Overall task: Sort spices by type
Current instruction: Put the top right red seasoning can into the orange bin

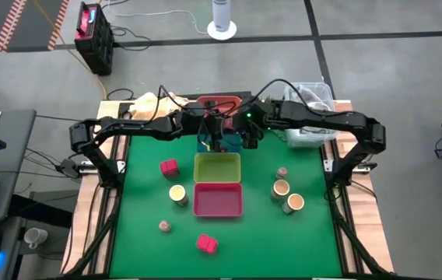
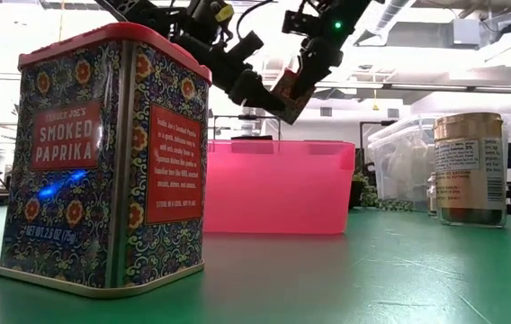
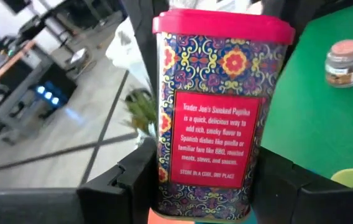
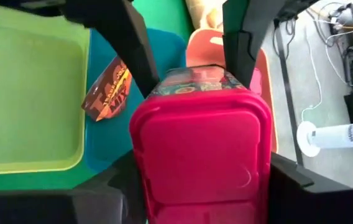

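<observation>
**Both grippers meet over the far trays**

Above the far middle of the table, over the teal tray [image 1: 229, 142], the left gripper [image 1: 213, 138] and right gripper [image 1: 248, 134] come together. Each wrist view shows a red-lidded smoked paprika tin [image 3: 217, 112] clamped between that arm's dark fingers; whether it is one tin or two, I cannot tell. In front of them lie the yellow-green tray [image 1: 218, 167] and the pink tray [image 1: 218, 199]. Two more paprika tins sit to the left [image 1: 169, 166] and near the front edge [image 1: 206, 243]. Tan cylinders [image 1: 281, 188] stand to the right of the trays, with a small round jar [image 1: 282, 172] just beyond.
</observation>
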You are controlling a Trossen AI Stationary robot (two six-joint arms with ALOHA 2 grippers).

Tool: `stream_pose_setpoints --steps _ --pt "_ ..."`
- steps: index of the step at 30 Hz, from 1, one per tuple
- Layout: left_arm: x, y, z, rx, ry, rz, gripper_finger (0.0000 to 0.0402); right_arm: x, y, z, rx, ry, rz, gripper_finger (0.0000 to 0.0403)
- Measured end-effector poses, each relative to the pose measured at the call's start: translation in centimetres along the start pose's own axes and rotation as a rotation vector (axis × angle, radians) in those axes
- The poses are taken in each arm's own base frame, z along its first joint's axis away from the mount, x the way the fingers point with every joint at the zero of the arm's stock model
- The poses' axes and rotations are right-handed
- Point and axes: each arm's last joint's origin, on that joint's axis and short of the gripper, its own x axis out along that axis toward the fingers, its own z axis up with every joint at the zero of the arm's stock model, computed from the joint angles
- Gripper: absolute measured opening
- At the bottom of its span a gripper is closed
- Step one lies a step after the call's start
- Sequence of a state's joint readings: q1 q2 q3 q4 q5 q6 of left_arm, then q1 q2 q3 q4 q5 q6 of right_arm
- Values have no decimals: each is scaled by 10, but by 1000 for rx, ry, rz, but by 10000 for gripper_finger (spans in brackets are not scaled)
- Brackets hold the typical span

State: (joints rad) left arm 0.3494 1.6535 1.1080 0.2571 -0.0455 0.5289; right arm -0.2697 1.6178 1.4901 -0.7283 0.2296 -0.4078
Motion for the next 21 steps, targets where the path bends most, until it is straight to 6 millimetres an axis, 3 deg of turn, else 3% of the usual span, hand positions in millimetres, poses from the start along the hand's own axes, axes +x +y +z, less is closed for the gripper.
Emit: stream_pose_setpoints --steps 8,12,16,21 --pt "-2 -1 10 19 108 244 288 -12 -14 8 218 -12 -33 241" --pt "-14 4 13 1 150 298 306 -28 -18 7 312 13 -12 245" --pt "-40 8 12 -54 89 312 308 -34 -14 3 330 45 3 234" --pt "-82 2 -4 -132 -9 334 308 -40 -19 1 405 19 -13 240"
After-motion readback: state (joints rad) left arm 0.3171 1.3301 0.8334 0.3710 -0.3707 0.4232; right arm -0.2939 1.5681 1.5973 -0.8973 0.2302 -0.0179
